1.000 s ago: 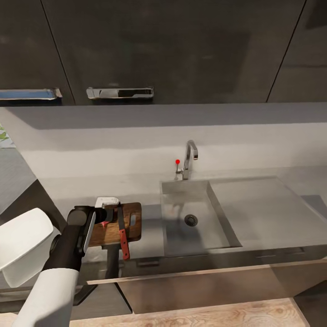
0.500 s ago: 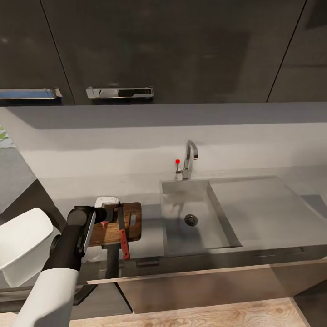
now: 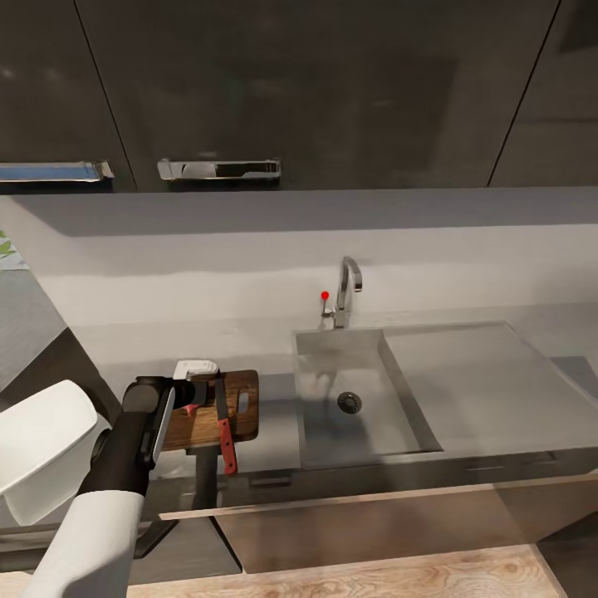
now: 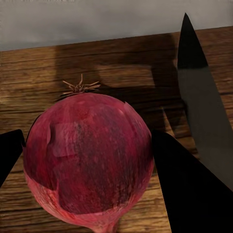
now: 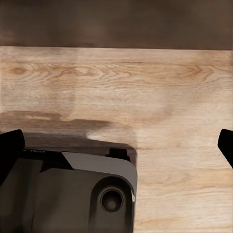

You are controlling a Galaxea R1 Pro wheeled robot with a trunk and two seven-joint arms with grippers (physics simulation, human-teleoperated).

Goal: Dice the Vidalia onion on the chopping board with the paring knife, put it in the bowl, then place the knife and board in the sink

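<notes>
In the lower left of the head view our left gripper (image 3: 198,402) sits over the chopping board (image 3: 237,419), which lies on the countertop (image 3: 274,432) just left of the sink (image 3: 365,432). The left wrist view shows our two dark fingers (image 4: 187,184) on either side of the onion (image 4: 87,158), a round red-skinned bulb with its dry root tuft up, resting on or just above the wood. The fingers look pressed to its skin, so we judge the left gripper is clenched on the onion, though the contact on one side falls at the frame edge.

The knife (image 3: 223,423) lies along the board's right part, its red handle hanging off the near edge and its dark blade (image 4: 199,97) right beside the onion. The sink basin is bare down to its drain (image 3: 350,404).

In the right wrist view our right gripper (image 5: 116,145) hangs with its fingertips spread wide over wooden floor (image 5: 145,87) and part of our base (image 5: 68,194), holding nothing.

So the first step looks done: the onion is out of the sink and at the board. Still left, as we judge it: letting go, taking up the knife, dicing, filling the bowl (image 3: 41,448) at the lower left edge, then putting knife and board into the sink.
</notes>
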